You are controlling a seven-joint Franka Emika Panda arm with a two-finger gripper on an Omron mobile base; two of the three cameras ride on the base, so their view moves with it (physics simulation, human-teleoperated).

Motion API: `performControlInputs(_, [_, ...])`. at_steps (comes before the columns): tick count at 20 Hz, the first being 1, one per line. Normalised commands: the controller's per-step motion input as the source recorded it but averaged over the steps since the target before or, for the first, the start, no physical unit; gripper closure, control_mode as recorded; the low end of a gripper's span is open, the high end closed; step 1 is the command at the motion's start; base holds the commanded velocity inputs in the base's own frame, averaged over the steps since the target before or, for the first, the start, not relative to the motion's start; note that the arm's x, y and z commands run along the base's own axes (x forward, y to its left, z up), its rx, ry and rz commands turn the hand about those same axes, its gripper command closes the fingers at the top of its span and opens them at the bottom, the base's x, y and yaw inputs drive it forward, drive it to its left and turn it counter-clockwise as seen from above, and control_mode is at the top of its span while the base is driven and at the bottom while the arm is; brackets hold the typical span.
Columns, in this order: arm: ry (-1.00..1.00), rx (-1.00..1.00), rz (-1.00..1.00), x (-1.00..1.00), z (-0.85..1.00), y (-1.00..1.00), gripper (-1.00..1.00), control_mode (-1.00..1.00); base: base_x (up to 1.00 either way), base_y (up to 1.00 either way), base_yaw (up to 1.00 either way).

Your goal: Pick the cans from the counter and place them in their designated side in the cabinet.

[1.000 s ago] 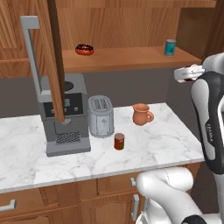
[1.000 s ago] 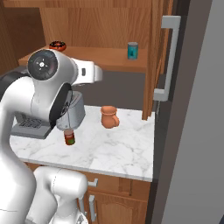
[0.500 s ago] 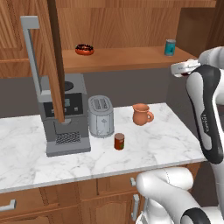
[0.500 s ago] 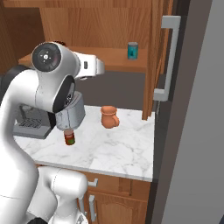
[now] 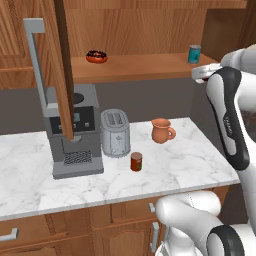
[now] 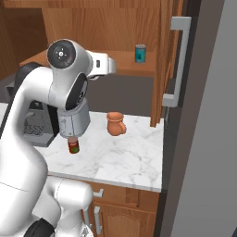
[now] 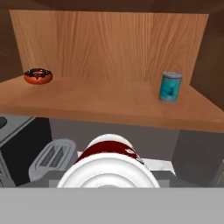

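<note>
End effector (image 5: pixel 200 72) raised to shelf height, just off the front right edge of the shelf board (image 5: pixel 140 67) of the cabinet (image 5: pixel 130 30). In the hand view the white can with dark red bands (image 7: pixel 108 164) lies on its side right in front of the camera, its round end facing the lens, pinched in the end effector; the fingers themselves are hidden behind it. In the left base view only a sliver of white and dark red shows at the tip of the arm.

The held can sits below and short of the shelf board's front edge, roughly between the doughnut (image 7: pixel 38 75) at the board's left and the teal-blue can (image 7: pixel 170 86) standing upright at its right. Neither touches the held can.

The reddish-brown can (image 5: pixel 136 161) stands upright on the surface (image 5: pixel 190 165), well below the end effector, just in front of the toaster (image 5: pixel 115 133) and apart from it. In the right base view it shows under the arm's forearm at (image 6: pixel 72 145).

Clay mug (image 5: pixel 161 130) upright right of the toaster. Coffee machine (image 5: pixel 72 132) at the left. Tall narrow cabinet door (image 5: pixel 62 65) hangs open in front of it.
</note>
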Motion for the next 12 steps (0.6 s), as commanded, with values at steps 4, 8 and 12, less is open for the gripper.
performControlInputs(4, [0.0,0.0,0.0,0.26,0.06,-0.09,1.0,-1.0,0.0,0.0,0.0])
performControlInputs(8, [0.0,-0.01,0.0,0.24,0.04,-0.11,1.0,-1.0,0.0,0.0,0.0])
performControlInputs(12, [0.0,-0.01,-0.01,0.24,0.04,-0.13,1.0,-1.0,0.0,0.0,0.0])
